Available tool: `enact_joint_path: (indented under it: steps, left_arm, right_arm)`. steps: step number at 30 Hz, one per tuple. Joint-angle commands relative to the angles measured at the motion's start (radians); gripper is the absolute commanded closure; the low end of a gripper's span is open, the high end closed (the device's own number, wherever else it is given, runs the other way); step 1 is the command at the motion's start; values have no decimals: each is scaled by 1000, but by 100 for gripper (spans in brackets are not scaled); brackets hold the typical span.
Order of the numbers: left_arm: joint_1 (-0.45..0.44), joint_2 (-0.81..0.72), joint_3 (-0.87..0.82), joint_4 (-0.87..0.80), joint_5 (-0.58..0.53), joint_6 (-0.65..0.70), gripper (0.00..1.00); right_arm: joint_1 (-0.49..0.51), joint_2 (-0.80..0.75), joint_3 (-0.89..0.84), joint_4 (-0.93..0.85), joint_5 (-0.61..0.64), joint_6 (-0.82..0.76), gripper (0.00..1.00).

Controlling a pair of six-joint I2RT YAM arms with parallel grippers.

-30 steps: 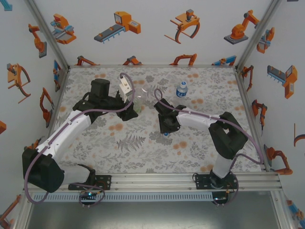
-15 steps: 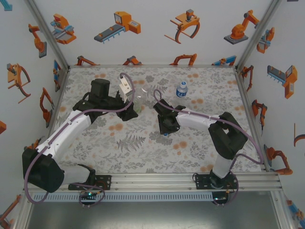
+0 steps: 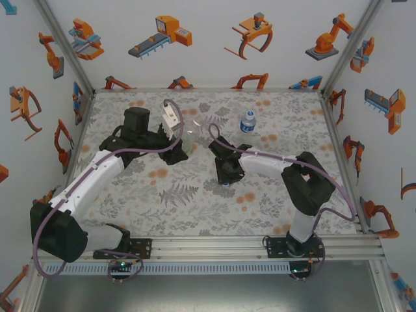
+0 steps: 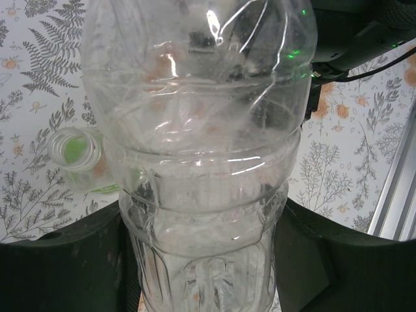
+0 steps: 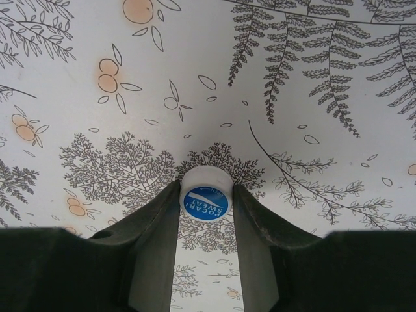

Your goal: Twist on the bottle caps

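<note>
A plain clear bottle (image 4: 201, 162) stands between the black jaws of my left gripper (image 4: 205, 260), which is shut on its ribbed lower body. From above, the same clear bottle (image 3: 190, 135) is at the table's middle-left. Standing behind it is the green-tinted bottle (image 4: 75, 149), its open mouth facing the camera. My right gripper (image 5: 205, 201) is shut on a white bottle cap (image 5: 205, 195) with a blue printed top, both fingers (image 5: 153, 227) pressing its sides, low over the floral mat. From above, the right gripper (image 3: 225, 181) is right of the left one. The blue-label bottle (image 3: 247, 122) stands upright further back.
The floral mat (image 3: 162, 195) covers the table inside white walls printed with orange robots. An aluminium rail (image 3: 214, 244) runs along the near edge, and its corner (image 4: 393, 188) is at the right of the left wrist view. The right arm's dark body (image 4: 364, 32) hangs close to the clear bottle.
The right gripper's jaws have narrowed slightly onto the cap, and the right arm has edged a little to the left. The left arm and its bottle have not moved.
</note>
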State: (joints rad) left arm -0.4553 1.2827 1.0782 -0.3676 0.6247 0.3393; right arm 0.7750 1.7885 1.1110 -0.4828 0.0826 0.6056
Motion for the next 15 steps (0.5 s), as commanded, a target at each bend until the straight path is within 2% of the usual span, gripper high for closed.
enact_joint_path:
  steps: [1, 9, 15]
  left_arm:
    - [7, -6, 32, -8, 13, -11, 99]
    - [-10, -20, 19, -9, 35, 29, 100]
    - [-53, -52, 1, -35, 18, 111, 99]
  right_arm:
    - [6, -2, 3, -17, 4, 12, 66]
    - [6, -137, -52, 29, 32, -28, 71]
    - [4, -293, -79, 61, 1, -187, 72]
